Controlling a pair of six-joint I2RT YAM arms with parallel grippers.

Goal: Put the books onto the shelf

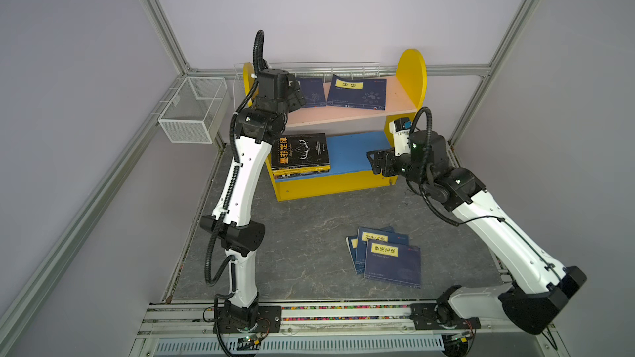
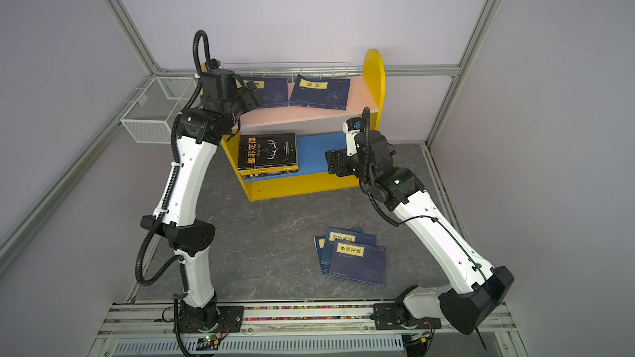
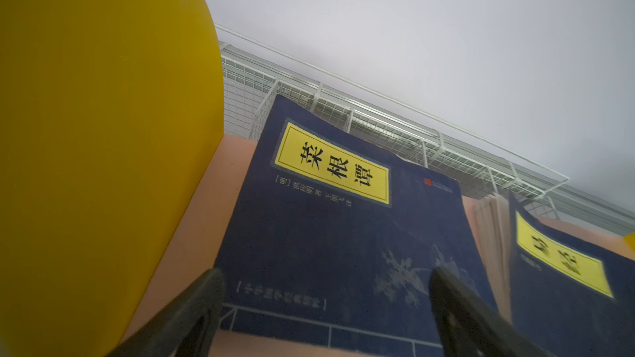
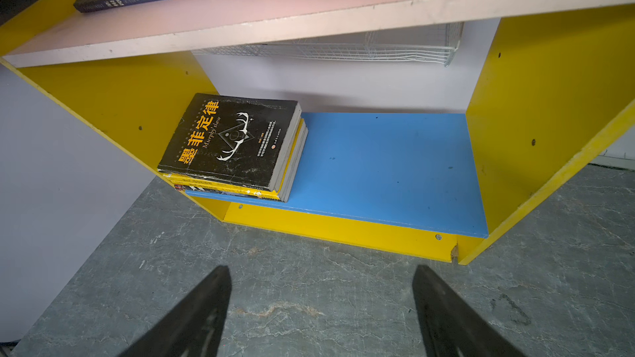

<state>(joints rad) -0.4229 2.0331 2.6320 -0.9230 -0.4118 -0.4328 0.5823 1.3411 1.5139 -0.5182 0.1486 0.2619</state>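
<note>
I have the shelf (image 1: 412,73) standing at the table's (image 1: 309,221) far edge, backed against the wall. On its upper board (image 1: 398,101) two books lie flat side by side. The left book (image 1: 312,94) is at the board's left end, and the right book (image 1: 357,94) is just beside it, around the middle. My left gripper (image 3: 326,271) hovers over the left book. On the lower board (image 1: 354,152) a stack of books (image 1: 299,151) sits at the left end. My right gripper (image 4: 321,269) hangs in front of that board's right end. Three overlapping books (image 1: 391,259) lie near the table's front edge, right of centre. A wire basket (image 1: 192,111) hangs beyond the far left corner.
</note>
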